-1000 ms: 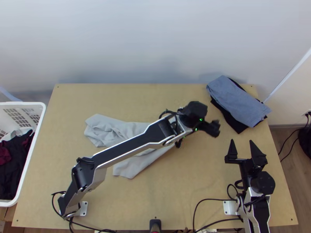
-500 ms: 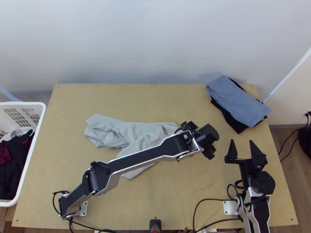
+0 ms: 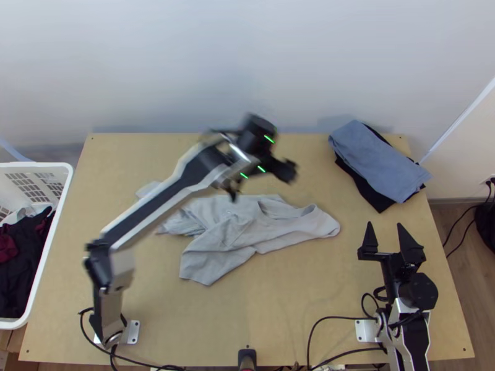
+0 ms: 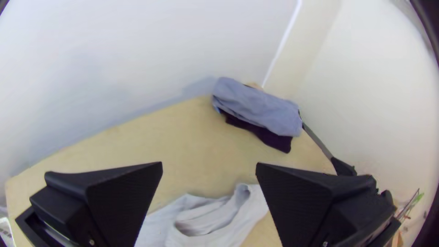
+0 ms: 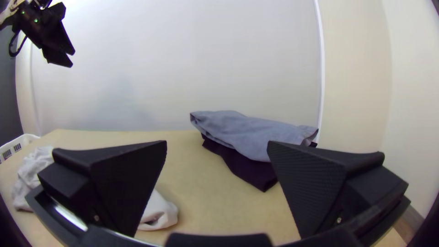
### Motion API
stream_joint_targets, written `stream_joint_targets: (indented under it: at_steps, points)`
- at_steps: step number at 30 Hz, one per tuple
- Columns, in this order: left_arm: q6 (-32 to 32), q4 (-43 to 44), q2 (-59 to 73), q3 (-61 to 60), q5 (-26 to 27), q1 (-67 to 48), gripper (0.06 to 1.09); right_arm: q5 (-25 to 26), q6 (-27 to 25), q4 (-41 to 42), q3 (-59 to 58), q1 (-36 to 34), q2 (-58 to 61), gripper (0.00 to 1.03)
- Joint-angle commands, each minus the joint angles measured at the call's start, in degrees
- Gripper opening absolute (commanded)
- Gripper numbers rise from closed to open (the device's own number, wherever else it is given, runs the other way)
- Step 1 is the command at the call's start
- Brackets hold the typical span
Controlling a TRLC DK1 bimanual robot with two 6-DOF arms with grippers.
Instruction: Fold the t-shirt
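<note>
T-shirt (image 3: pixel 238 234) rumpled; left pincer (image 3: pixel 261 183), right pincer (image 3: pixel 385 225) agape; dark clothes (image 3: pixel 21 272) in white basket (image 3: pixel 37 165)

A robotics lab or test corner, I'd say.
Two jointed silver-and-black robot arms (image 3: pixel 416 346) stand on small white plates (image 3: pixel 365 331) at a light wooden table (image 3: pixel 210 321) before me, thin black cables (image 3: pixel 346 318) trailing along its near edge.
</note>
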Motion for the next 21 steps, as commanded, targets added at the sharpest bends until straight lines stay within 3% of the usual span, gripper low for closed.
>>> stream_joint_targets:
  at_steps: [1,9,12,21]
  points:
    - [-1.0,-2.1,-3.8,-3.1,0.4,5.7,1.05,0.3,-1.0,-1.2,-0.2,-0.2,-0.3,0.99]
    - [0.7,-11.9,-6.9,-3.8,-0.6,21.2,1.05,0.3,-1.0,-1.2,-0.2,-0.2,-0.3,0.99]
    - [1.2,-16.6,-8.5,-4.7,1.9,26.7,1.05,0.3,-1.0,-1.2,-0.2,-0.2,-0.3,0.99]
    - [2.2,-16.6,-18.8,-21.0,11.1,39.8,1.05,-0.7,-0.9,-1.5,-0.2,4.9,-0.3,0.99]
